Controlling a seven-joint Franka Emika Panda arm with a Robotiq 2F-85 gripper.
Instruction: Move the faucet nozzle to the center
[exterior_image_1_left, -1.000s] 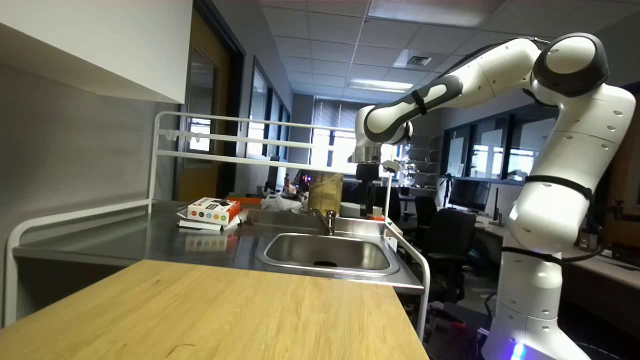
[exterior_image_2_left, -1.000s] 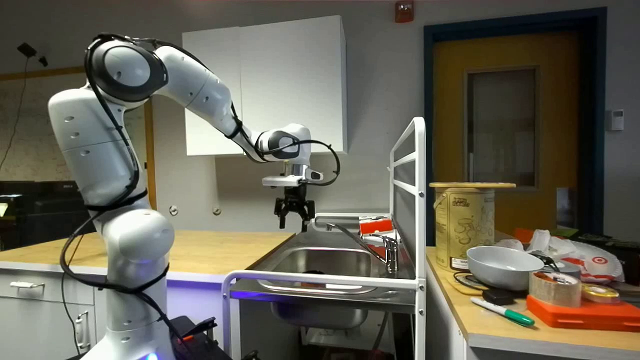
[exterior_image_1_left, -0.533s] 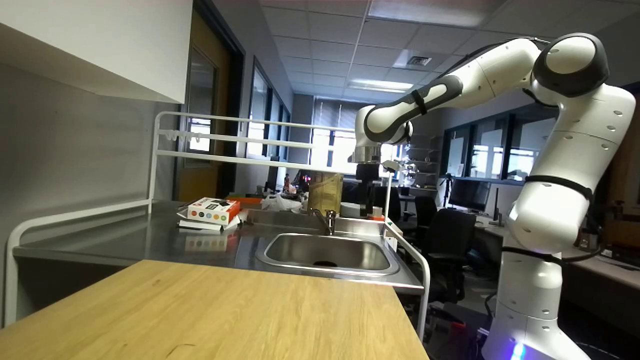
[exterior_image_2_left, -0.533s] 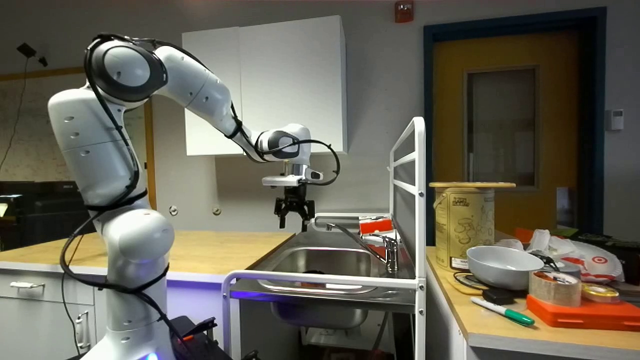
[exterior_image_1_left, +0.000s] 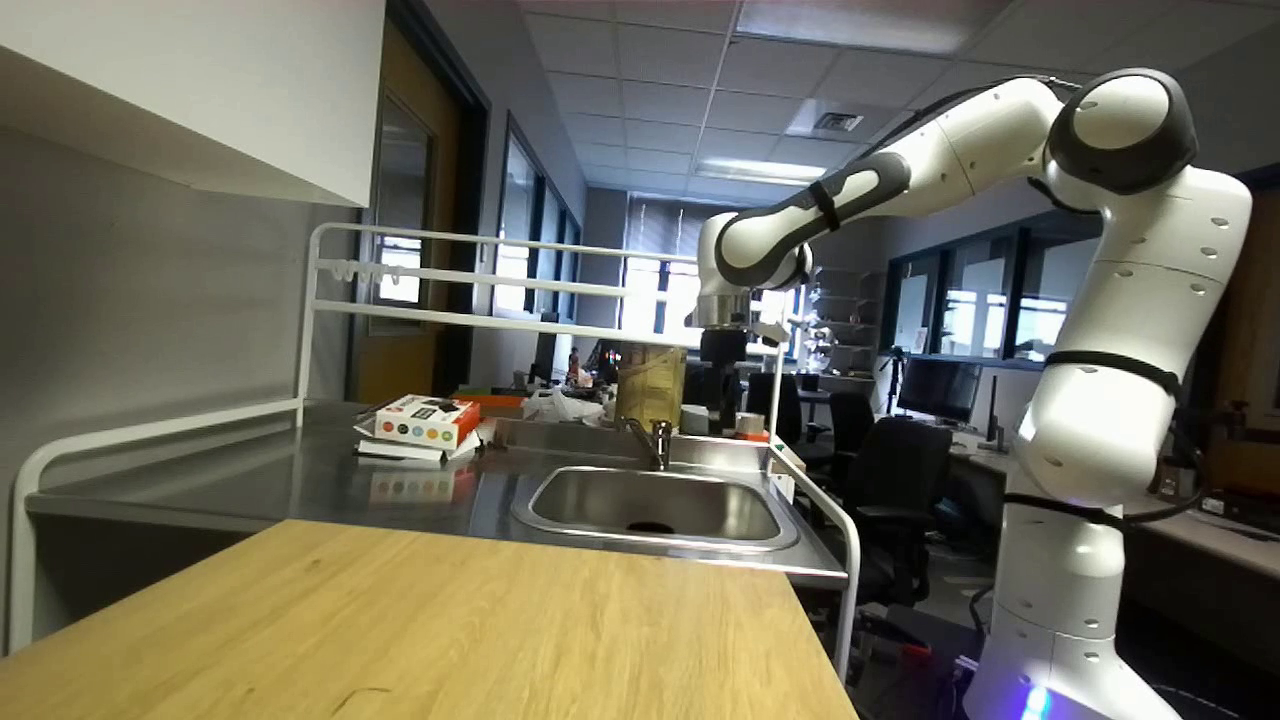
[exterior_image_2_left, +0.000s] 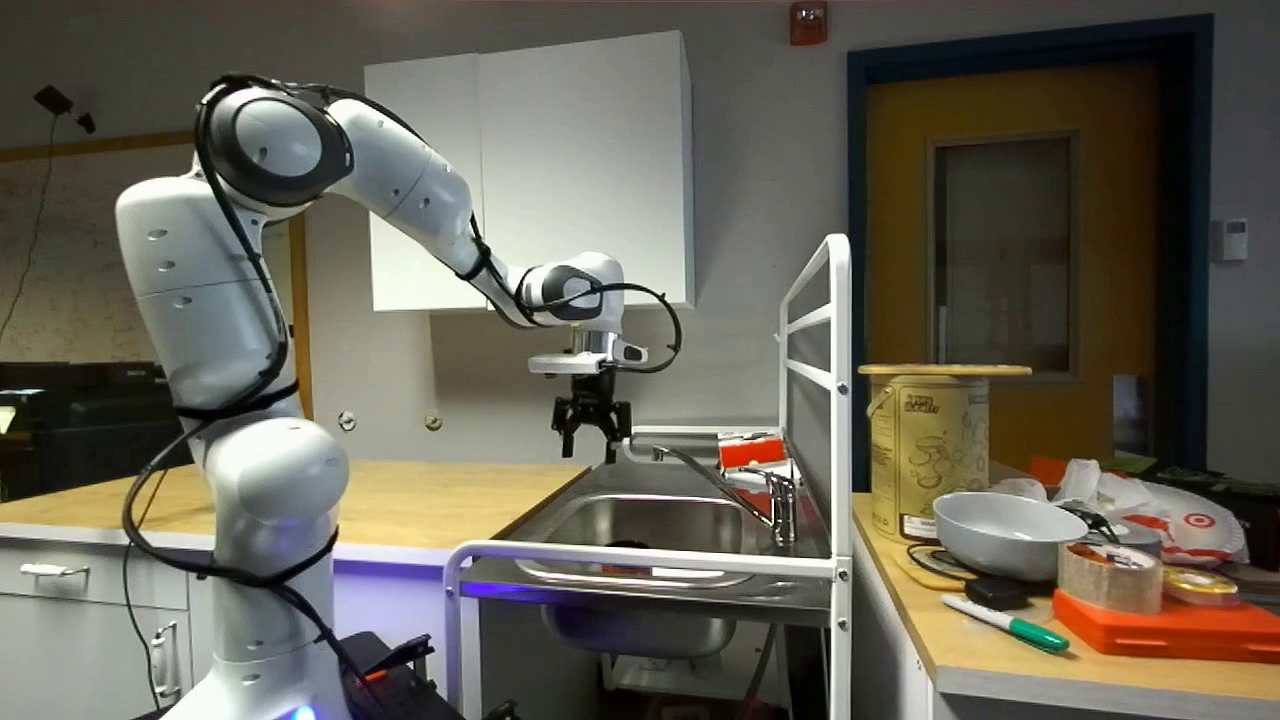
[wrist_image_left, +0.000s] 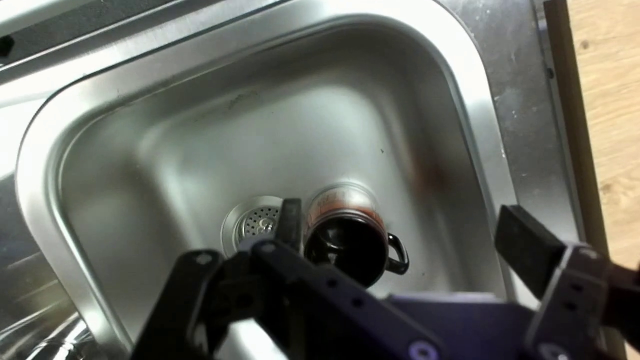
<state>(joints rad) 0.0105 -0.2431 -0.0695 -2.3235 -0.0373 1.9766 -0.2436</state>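
The faucet nozzle is the slim metal spout of the tap. It also shows in an exterior view. It reaches from the tap base behind the sink basin, toward the box side rather than over the basin's middle. Chrome at the lower left of the wrist view looks like part of the tap; the spout itself is not clear there. My gripper is open and empty, above the sink and apart from the spout. Its wide-spread black fingers show in the wrist view.
A dark mug stands in the basin near the drain. A white rail runs along the sink's side, with a taller rack behind the tap. A red and white box lies on the steel counter. A wooden tabletop adjoins it.
The arm has leaned forward slightly in the last half second. The gripper has shifted a little away from the robot's base, still open. The spout has not moved.
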